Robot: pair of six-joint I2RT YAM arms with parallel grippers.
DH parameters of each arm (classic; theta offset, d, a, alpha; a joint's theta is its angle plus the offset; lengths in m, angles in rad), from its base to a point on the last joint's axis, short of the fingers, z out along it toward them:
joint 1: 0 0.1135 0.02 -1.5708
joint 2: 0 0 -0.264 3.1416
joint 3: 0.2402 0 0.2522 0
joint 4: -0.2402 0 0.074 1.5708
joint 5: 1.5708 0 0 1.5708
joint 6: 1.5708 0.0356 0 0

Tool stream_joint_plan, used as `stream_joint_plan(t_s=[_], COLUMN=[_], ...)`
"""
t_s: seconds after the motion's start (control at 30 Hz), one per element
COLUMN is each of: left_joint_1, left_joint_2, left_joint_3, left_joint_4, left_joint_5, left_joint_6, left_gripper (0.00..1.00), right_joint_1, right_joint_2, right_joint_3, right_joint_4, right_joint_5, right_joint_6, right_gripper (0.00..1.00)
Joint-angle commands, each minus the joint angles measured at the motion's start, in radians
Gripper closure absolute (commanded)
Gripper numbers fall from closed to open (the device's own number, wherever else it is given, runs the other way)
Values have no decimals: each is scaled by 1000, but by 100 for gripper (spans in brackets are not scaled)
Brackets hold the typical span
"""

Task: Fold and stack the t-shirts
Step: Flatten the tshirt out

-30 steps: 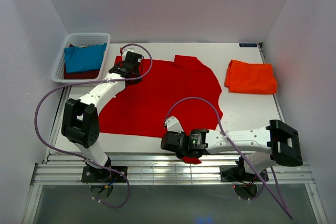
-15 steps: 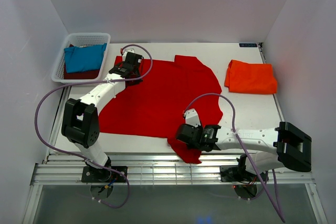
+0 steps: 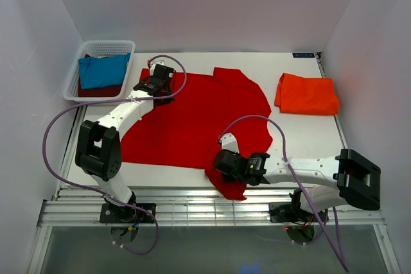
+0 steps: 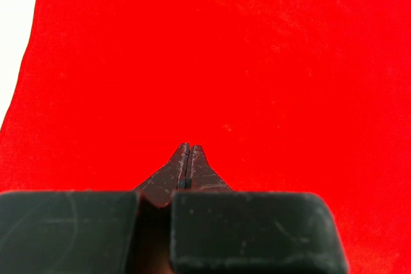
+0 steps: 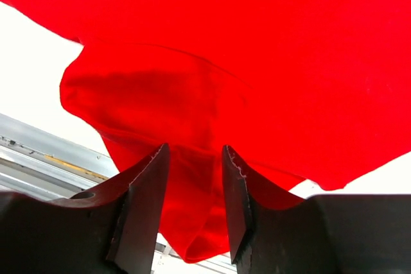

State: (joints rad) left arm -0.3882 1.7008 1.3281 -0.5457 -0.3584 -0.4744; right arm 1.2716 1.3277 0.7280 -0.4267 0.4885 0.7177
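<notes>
The bright red t-shirt (image 3: 192, 113) lies spread open across the middle and left of the table (image 3: 302, 136), mostly flat. One lobe of it (image 3: 231, 187) bunches at the near edge and spills over onto the metal rail (image 3: 160, 213) in front.

The right gripper (image 5: 194, 150) sits low at that bunched lobe. Its jaws stand partly apart and the rumpled red cloth shows in the gap between them, not pinched by either finger.

The left gripper (image 4: 186, 151) reaches to the shirt's far-left corner, just beside the basket. Its jaws are pressed together, tip against tip, directly over smooth red cloth. No cloth is caught between them.

An orange-red t-shirt (image 3: 307, 94) rests folded in a neat rectangle at the far right of the table, well apart from the red one.

The white mesh basket (image 3: 109, 44) stands at the far-left corner. It holds a teal-blue t-shirt (image 3: 103, 72) lying on top of a dark maroon one (image 3: 96, 91), of which only the near edge peeks out.
</notes>
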Motion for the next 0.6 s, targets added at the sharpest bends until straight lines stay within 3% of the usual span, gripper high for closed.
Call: stream_joint_plan(t_s=[0.0, 0.33, 0.57], left_joint_1=[0, 0, 0], left_joint_2=[-50, -59, -59], left_joint_3=[0, 2, 2], left_joint_4=[7, 3, 3], left_joint_5=[-5, -19, -27], left_joint_6=[8, 11, 8], left_gripper=[100, 100, 100], right_joint_1=[0, 0, 14], right_joint_2=[10, 44, 33], right_joint_3=[-9, -33, -15], right_joint_4=[22, 40, 17], right_joint_5=[-13, -56, -38], right_joint_6=[-1, 11, 8], right_gripper=[56, 63, 91])
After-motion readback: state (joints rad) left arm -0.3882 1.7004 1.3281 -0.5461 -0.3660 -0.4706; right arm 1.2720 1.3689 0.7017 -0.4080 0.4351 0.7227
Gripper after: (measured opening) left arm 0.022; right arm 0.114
